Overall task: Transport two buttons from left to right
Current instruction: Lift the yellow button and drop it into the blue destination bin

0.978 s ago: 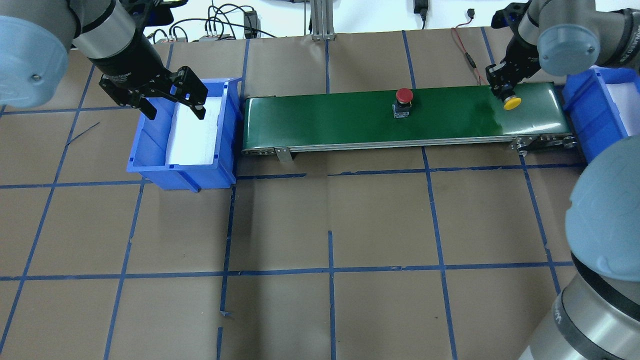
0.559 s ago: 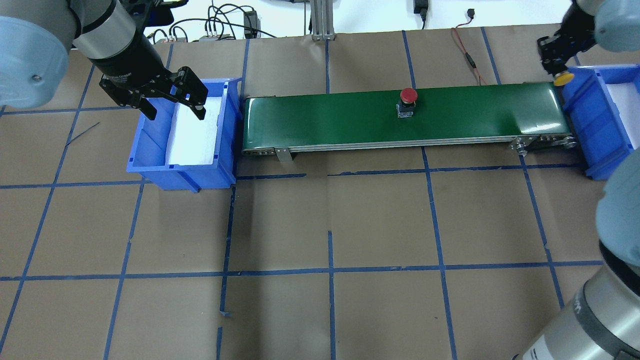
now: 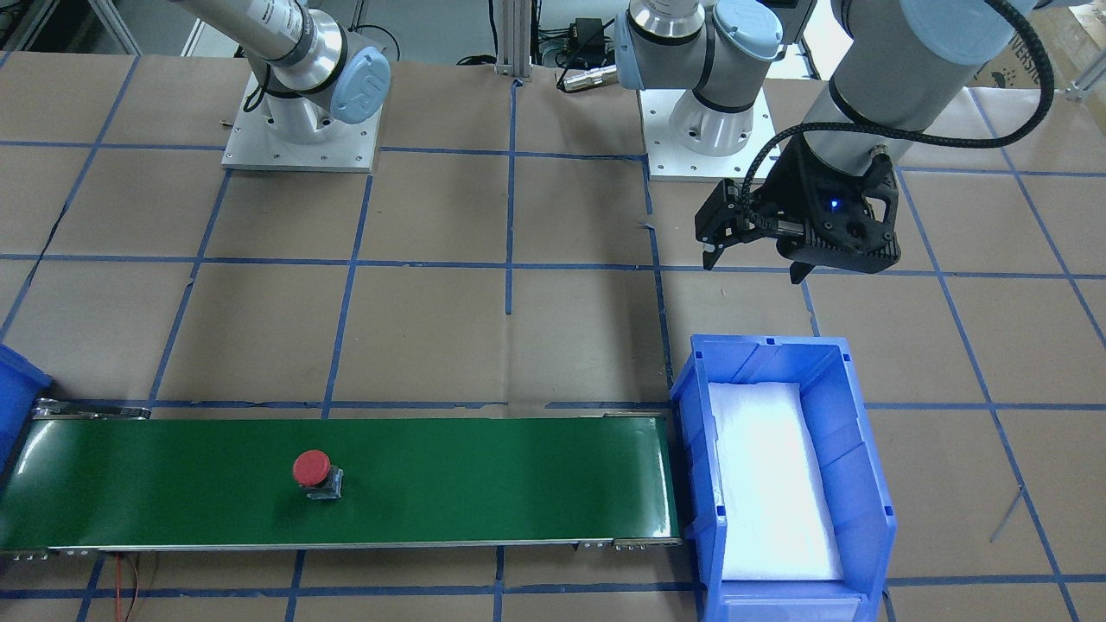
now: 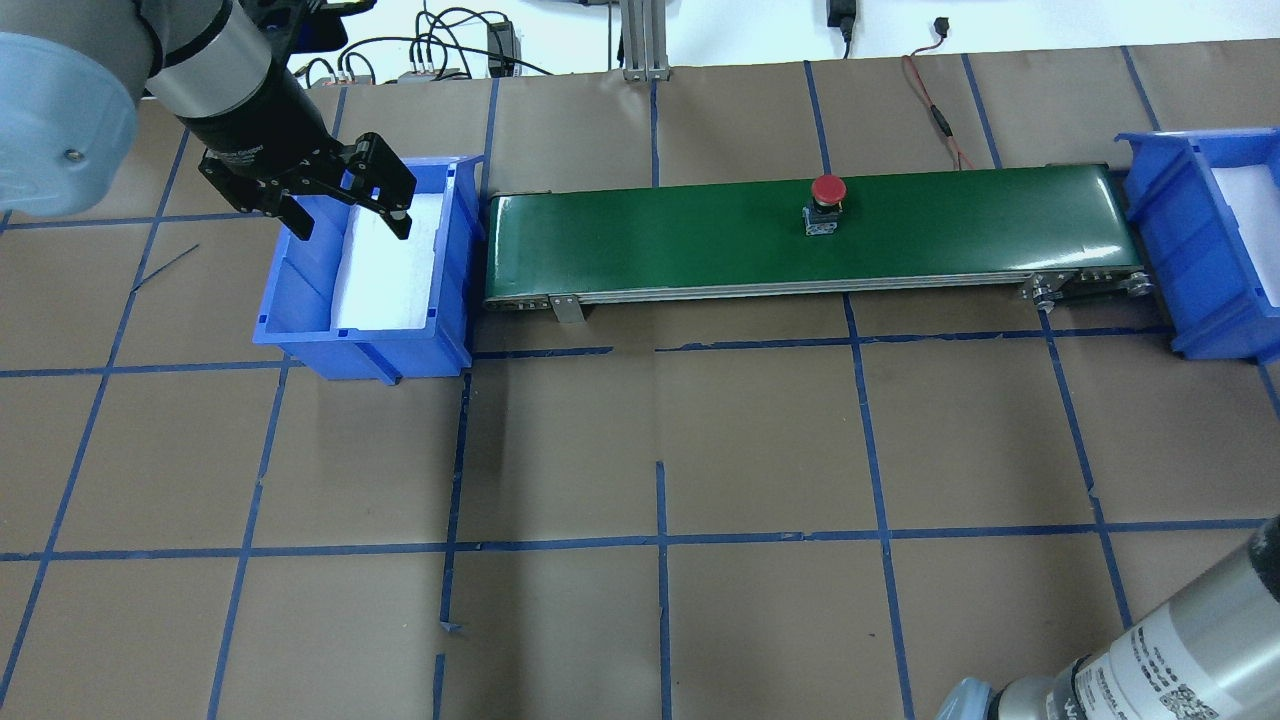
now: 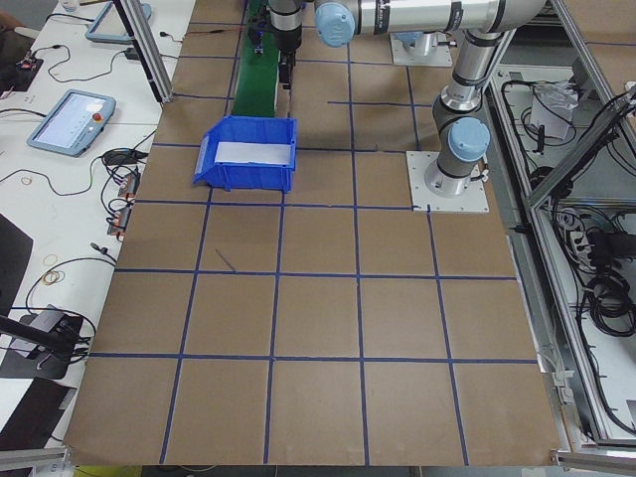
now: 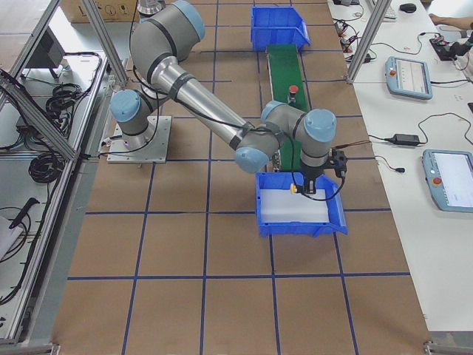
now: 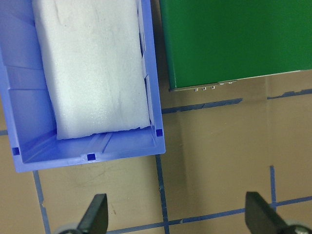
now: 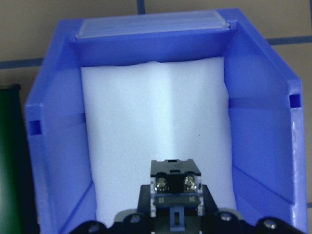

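The red button [image 4: 827, 193] stands upright on the green conveyor belt [image 4: 700, 240], right of its middle; it also shows as the red button [image 3: 312, 471]. The yellow button [image 6: 295, 189] hangs over the right blue bin [image 6: 325, 222], and my right gripper [image 6: 309, 185] is shut on it. In the right wrist view its black-grey body [image 8: 174, 183] sits between the jaws above the bin's white foam [image 8: 146, 136]. My left gripper [image 4: 345, 205] hovers open and empty over the left blue bin [image 4: 300, 320]; its fingertips [image 7: 97, 214] stand wide apart.
The belt runs between the two bins; the right bin [image 4: 1170, 240] lies at the belt's right end. Cables [image 4: 930, 100] trail behind the belt. The left arm's base plate [image 3: 704, 160] and the right arm's base plate [image 3: 298, 151] stand on the brown paper with blue tape lines.
My right gripper carried the yellow button off the belt's right end to over the right bin, leaving the overhead view. The red button moved a little rightward along the belt. The left arm stayed still.
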Motion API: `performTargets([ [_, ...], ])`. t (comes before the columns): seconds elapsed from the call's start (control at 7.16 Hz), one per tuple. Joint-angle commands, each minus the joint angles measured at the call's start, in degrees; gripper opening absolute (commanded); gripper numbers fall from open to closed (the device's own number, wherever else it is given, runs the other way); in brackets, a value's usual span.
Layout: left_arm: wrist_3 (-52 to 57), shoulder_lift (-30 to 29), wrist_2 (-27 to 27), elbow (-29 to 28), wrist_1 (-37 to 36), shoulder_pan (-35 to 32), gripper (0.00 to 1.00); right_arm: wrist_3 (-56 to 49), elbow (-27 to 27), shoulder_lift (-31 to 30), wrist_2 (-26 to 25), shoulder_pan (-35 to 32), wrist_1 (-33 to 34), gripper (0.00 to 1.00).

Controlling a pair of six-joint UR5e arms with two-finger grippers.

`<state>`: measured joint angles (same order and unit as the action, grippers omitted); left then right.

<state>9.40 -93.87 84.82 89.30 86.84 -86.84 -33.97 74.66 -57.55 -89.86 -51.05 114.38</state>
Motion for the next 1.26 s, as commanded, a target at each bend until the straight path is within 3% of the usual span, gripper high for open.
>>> performTargets([
  [0.0, 0.0, 0.0, 0.0, 0.0, 0.0, 0.0, 1.00, -10.2, 4.1, 3.4, -0.1, 1.1, 7.5, 0.06],
  [0.28, 0.0, 0.0, 0.0, 0.0, 0.0, 0.0, 1.00, -11.3, 5.9, 3.8, 0.0, 1.1, 9.6, 0.08],
  [0.42, -0.1, 0.0, 0.0, 0.0, 0.0, 0.0, 1.00, -11.4, 6.1, 3.9, 0.0, 1.1, 9.6, 0.14],
  [0.56, -0.1, 0.0, 0.0, 0.0, 0.0, 0.0, 1.00, -12.3, 5.9, 3.8, -0.7, 1.1, 9.5, 0.53],
  [0.7, -0.1, -0.1, 0.0, 0.0, 0.0, 0.0, 1.00, -12.4, 6.2, 4.0, -0.7, 1.1, 9.5, 0.84],
  [0.84, -0.2, -0.1, 0.0, 0.0, 0.0, 0.0, 1.00, -12.4, 6.8, 4.0, -0.7, 1.1, 9.5, 1.00],
  [1.12, -0.2, -0.1, 0.0, 0.0, 0.0, 0.0, 1.00, -12.3, 5.9, 1.1, -0.8, 1.1, 7.4, 1.00],
])
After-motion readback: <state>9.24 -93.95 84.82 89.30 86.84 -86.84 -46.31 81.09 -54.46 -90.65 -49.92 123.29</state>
